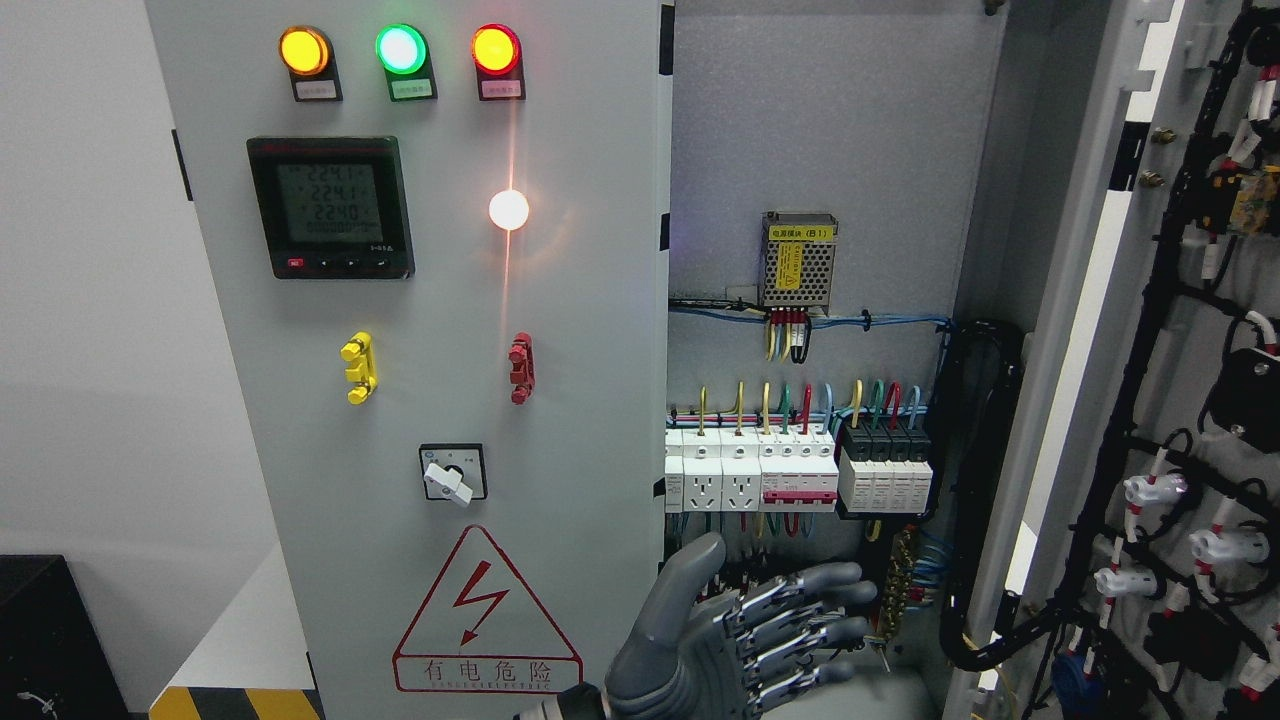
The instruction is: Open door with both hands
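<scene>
I see the right door (1180, 330) swung wide, wiring side out, baring the cabinet interior (830, 300); the left door (420, 350) looks shut. My left hand (745, 635) sits low at the gap, fingers spread, holding nothing, probably placed to reach that door's edge.

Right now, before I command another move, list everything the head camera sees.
Left door: one, grey, shut.
Right door: one, swung open, wiring on its inside.
Indicator lamps: three, amber, green, red, door top.
Meter: one, black, below lamps.
Handles: two, yellow and red, mid-door.
Rotary switch: one, white.
Warning triangle: one, red.
Breakers: row, white and black, inside cabinet.
Power supply: one, metal, above breakers.
Hand: one, grey, bottom centre, fingers relaxed.
</scene>
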`<state>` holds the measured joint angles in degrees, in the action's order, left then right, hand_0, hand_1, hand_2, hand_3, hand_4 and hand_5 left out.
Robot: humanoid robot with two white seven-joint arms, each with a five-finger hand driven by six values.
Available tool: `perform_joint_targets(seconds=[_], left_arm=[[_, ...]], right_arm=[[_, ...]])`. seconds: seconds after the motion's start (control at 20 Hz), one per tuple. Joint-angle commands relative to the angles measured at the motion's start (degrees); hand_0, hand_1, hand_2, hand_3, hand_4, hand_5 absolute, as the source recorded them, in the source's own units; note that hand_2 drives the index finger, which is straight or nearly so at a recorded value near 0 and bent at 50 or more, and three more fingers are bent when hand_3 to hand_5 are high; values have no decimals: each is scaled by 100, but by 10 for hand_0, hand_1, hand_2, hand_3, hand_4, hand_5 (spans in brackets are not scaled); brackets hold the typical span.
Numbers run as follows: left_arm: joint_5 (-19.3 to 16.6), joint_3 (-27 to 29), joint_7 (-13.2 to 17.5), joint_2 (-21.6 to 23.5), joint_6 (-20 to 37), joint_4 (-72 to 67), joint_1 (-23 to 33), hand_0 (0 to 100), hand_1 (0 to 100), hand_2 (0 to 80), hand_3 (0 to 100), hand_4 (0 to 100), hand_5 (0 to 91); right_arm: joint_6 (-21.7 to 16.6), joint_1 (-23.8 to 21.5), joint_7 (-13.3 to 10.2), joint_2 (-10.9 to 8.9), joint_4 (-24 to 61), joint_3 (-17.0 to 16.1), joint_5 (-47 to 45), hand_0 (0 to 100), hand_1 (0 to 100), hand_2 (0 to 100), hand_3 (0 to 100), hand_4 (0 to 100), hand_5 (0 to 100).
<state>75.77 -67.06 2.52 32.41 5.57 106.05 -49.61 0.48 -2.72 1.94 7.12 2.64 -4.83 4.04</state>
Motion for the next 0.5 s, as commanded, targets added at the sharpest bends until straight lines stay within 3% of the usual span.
perform_joint_targets(seconds=[0.0,0.25,0.45], left_arm=[[-335,-141,3,732,50,-102,969,0,0,0,0,0,0],[-905,-80,11,846,102,-541,1804,0,0,0,0,0,0],[-1029,8,47,855,147,-839,2393,0,0,0,0,0,0]], right_arm=[[-4,0,0,0,0,0,0,0,0,0,0,0,0],[-4,0,0,0,0,0,0,0,0,0,0,0,0],[4,0,0,0,0,0,-9,0,0,0,0,0,0]])
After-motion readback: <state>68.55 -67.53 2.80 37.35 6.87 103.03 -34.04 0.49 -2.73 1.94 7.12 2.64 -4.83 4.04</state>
